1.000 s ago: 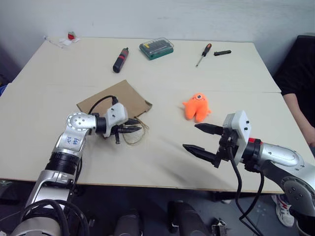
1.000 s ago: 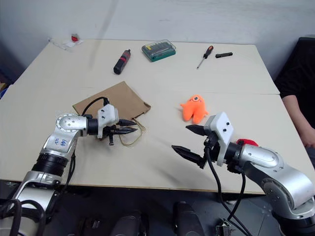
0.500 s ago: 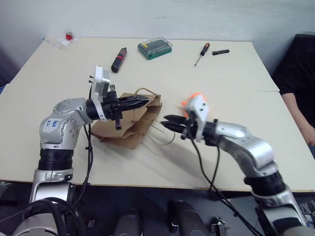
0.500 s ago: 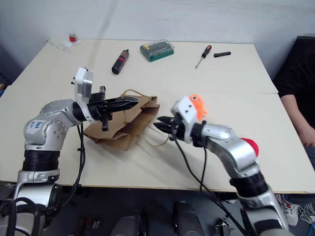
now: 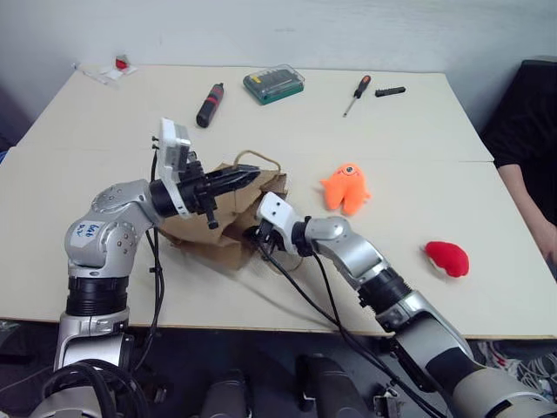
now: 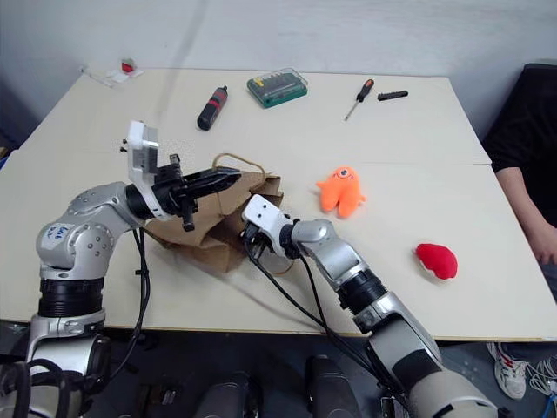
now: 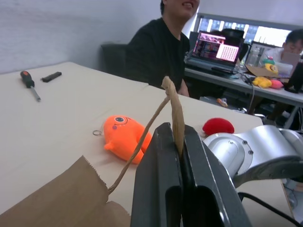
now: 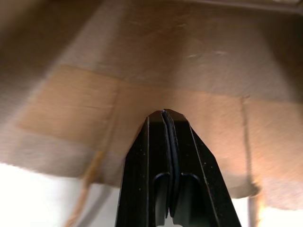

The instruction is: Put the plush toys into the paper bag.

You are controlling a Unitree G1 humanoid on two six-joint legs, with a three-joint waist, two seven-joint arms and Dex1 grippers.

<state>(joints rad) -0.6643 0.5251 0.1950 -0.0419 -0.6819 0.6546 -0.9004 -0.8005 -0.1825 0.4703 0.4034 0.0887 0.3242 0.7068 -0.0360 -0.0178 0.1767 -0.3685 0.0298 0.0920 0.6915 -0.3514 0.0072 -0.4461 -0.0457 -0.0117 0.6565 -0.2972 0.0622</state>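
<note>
The brown paper bag [image 5: 209, 228] lies on the table with one side of its mouth lifted. My left gripper [image 5: 248, 176] is shut on a cord handle of the paper bag [image 7: 177, 113]. My right gripper [image 5: 255, 236] is shut with nothing between its fingers [image 8: 163, 124]. It sits low at the bag's mouth, tips against brown paper [image 8: 156, 71]. The orange plush toy [image 5: 345, 187] lies on the table right of the bag. The red plush toy [image 5: 446, 259] lies further right, near the front edge.
At the back of the table are a red-and-black screwdriver [image 5: 211, 104], a green bit case [image 5: 275, 84], a small screwdriver [image 5: 358, 94] and a black piece [image 5: 391, 91]. A person in black [image 5: 533, 148] sits at the right edge.
My left gripper has lifted the bag's edge off the table. My right gripper has shut and swung left from near the front edge to the bag's mouth.
</note>
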